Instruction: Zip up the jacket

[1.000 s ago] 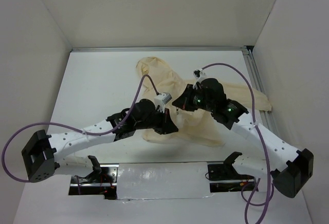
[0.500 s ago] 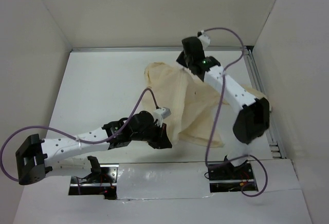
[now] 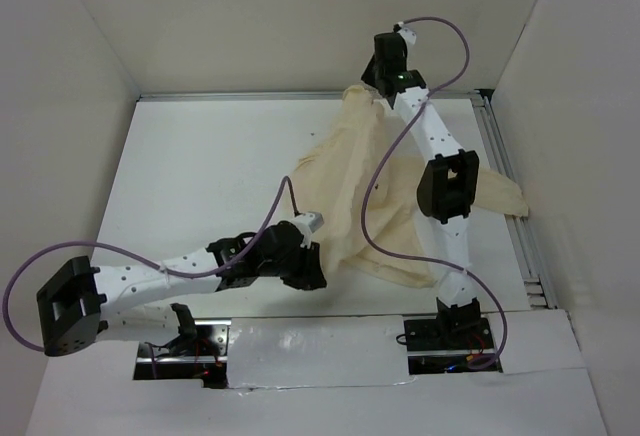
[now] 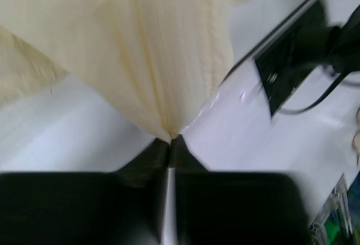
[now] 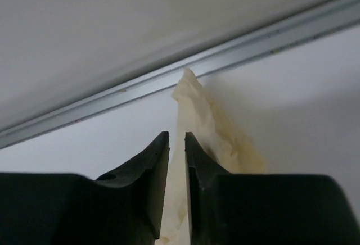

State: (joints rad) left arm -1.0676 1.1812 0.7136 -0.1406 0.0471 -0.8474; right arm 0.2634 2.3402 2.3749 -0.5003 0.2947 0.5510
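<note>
The jacket (image 3: 340,196) is pale cream-yellow. It lies on the right half of the white bench (image 3: 200,166), drawn out in a long diagonal from near the bench's front edge to its far edge. One part of it trails out toward the bench's right edge. The right arm (image 3: 435,141) reaches from the front of the bench over the garment to the far edge. The left arm (image 3: 160,276) runs low along the front of the bench from its left side toward the middle. The right pincer (image 3: 370,88) sits at the far edge of the bench, just short of the metal rail (image 3: 300,96) that borders it. In the right wrist view the fingers of this pincer (image 5: 176,138) are slightly parted, with the jacket (image 5: 208,127) loose beyond them. The fabric rises to a point against the rail (image 5: 253,45). The left pincer (image 3: 312,274) is near the front edge of the bench, about midway across. In the left wrist view this pincer (image 4: 170,139) is pressed together on the jacket (image 4: 140,42), and the cloth fans away from the pinch in straight, taut folds above the bench (image 4: 56,132). Whether the zip itself is caught in this pinch cannot be told. A purple cable (image 3: 375,226) hangs in a loop from the right arm across the garment.
</note>
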